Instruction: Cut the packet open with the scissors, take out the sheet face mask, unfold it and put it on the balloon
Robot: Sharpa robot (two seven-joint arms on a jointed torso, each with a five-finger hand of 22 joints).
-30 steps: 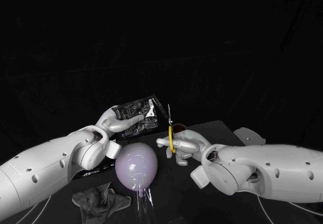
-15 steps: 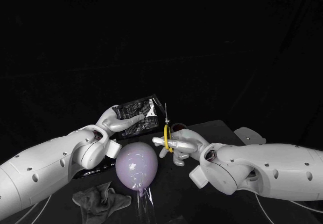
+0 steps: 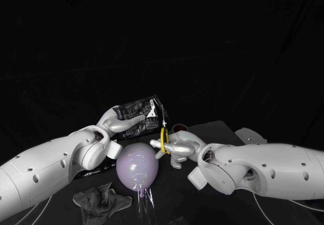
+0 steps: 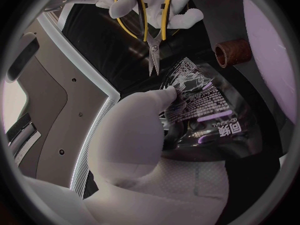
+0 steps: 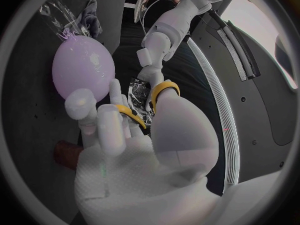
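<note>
My left hand holds the black foil packet upright above the table; the packet has pale print on it. My right hand grips the yellow-handled scissors, blades pointing up. The blade tips sit right at the packet's edge, close to its corner. The scissors' yellow loops wrap my right hand's fingers. A pale lilac balloon lies on the table between my arms, below the packet.
A crumpled grey cloth lies near the table's front left. A small brown cylinder stands on the table by the balloon, close behind my right hand.
My right hand has carried the scissors leftward, bringing the blades from a small gap up to the packet's edge. The left hand and packet have stayed put.
</note>
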